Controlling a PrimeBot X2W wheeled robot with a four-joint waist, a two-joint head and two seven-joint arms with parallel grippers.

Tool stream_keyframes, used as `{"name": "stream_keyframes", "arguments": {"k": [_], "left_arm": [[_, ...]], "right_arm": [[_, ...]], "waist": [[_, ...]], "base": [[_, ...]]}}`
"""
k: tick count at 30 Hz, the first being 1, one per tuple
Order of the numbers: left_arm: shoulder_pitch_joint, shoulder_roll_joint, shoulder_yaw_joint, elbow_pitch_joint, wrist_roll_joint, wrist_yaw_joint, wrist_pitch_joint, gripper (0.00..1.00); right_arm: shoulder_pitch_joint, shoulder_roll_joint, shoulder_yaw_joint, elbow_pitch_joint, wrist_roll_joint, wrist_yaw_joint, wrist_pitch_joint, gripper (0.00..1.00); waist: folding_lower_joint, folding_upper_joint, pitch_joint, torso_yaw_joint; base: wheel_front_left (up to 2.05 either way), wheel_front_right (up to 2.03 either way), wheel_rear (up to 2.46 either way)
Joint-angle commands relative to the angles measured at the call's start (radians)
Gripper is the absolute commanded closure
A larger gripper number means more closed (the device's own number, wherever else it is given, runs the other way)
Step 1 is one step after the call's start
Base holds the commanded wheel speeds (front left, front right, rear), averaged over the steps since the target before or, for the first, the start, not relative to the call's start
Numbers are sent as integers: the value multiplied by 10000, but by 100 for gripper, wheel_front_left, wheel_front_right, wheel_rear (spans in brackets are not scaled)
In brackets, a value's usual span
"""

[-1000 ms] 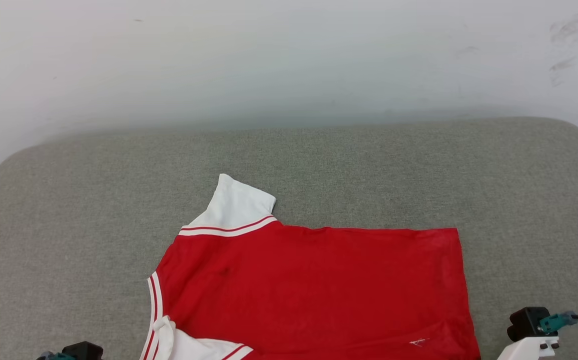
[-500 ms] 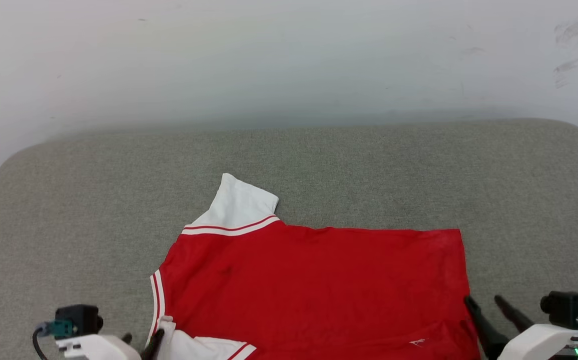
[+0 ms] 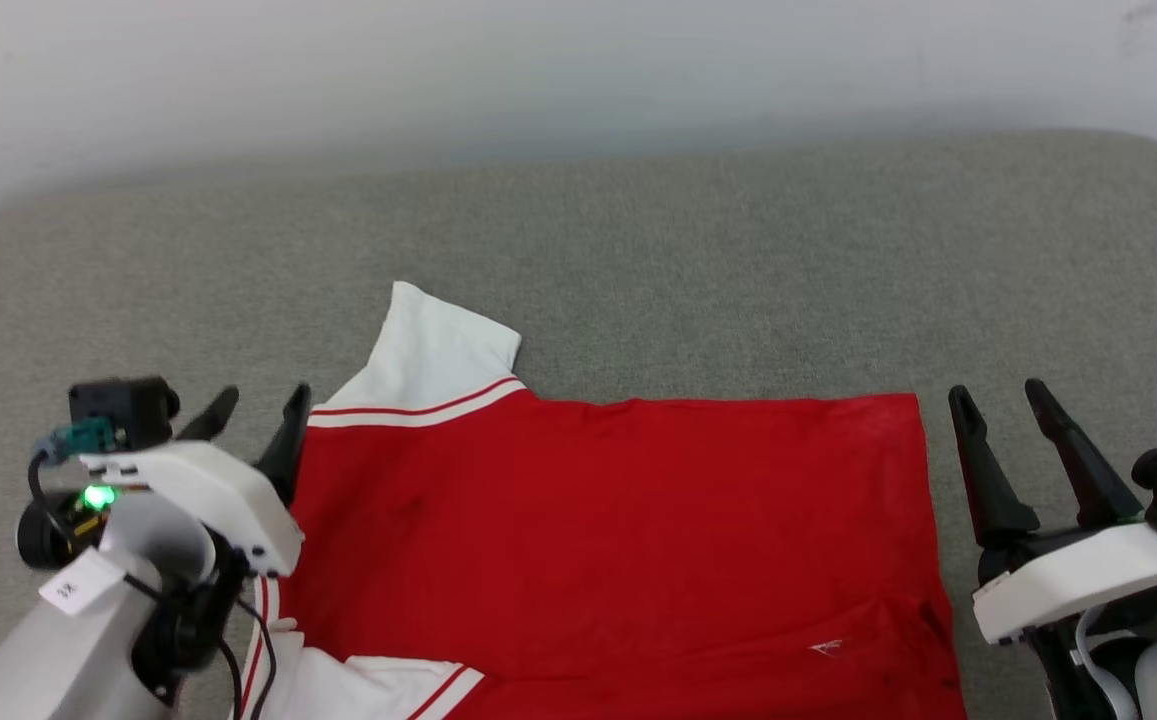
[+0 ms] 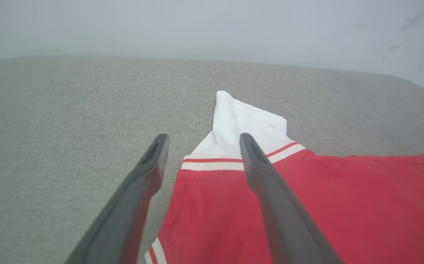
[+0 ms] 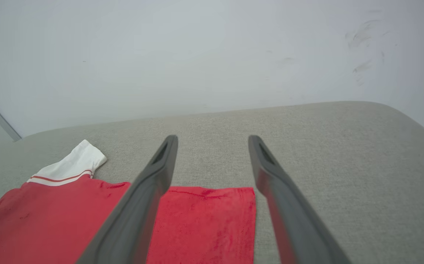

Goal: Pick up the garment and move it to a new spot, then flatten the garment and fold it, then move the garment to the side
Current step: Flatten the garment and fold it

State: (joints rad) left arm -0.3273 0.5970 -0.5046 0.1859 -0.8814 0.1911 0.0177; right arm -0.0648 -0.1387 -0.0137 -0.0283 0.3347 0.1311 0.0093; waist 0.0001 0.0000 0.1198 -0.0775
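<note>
The garment (image 3: 618, 540) lies flat, long axis crosswise: left gripper (image 3: 264, 392) at its striped edge, right gripper (image 3: 995, 390) beside its hem; both spread, empty.

In the head view the garment (image 3: 618, 540) runs off the frame at six o'clock, so I cannot see its near hem, and the near sleeve (image 3: 368, 690) at seven o'clock is cut short the same way. My left forearm (image 3: 198, 490) covers part of the striped trim at eight o'clock. The little mark (image 3: 826, 647) at five o'clock is too small to read (a pale fleck, no more). In the right wrist view one finger (image 5: 142, 205) of my right gripper (image 5: 212, 138) hides a strip of red cloth.
</note>
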Motion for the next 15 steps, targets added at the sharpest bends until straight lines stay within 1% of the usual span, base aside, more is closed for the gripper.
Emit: {"name": "stream_keyframes", "arguments": {"k": [1,6,9,12,14,15], "left_arm": [[-743,-18,30,267,125,-215,60,0],[-2520,-8,-76,1194,87,-907,823,0],[-3380,17,-179,1776,-207,-1274,1790,0],[-4151,91,-214,2357,-588,-1516,2924,0],[-4592,145,-211,2733,-802,-1569,3635,0],[-4592,145,-211,2733,-802,-1569,3635,0]], "right_arm": [[-329,87,21,-96,-93,-8,-106,0],[-882,267,108,-89,-158,-8,-214,0],[-1079,362,200,65,-171,-8,-283,0],[-1238,459,322,272,-133,-8,-397,0],[-1317,524,392,436,-95,-8,-487,0],[-1317,524,392,436,-95,-8,-487,0]], "waist": [[-1,0,1037,-476],[-1,0,1928,-851],[-1,0,2286,-1078],[-1,0,2598,-1303],[-1,0,2752,-1448],[-1,0,2752,-1448]], "base": [[0,0,0],[0,0,0],[0,0,0],[0,0,0],[0,0,0],[0,0,0]]}}
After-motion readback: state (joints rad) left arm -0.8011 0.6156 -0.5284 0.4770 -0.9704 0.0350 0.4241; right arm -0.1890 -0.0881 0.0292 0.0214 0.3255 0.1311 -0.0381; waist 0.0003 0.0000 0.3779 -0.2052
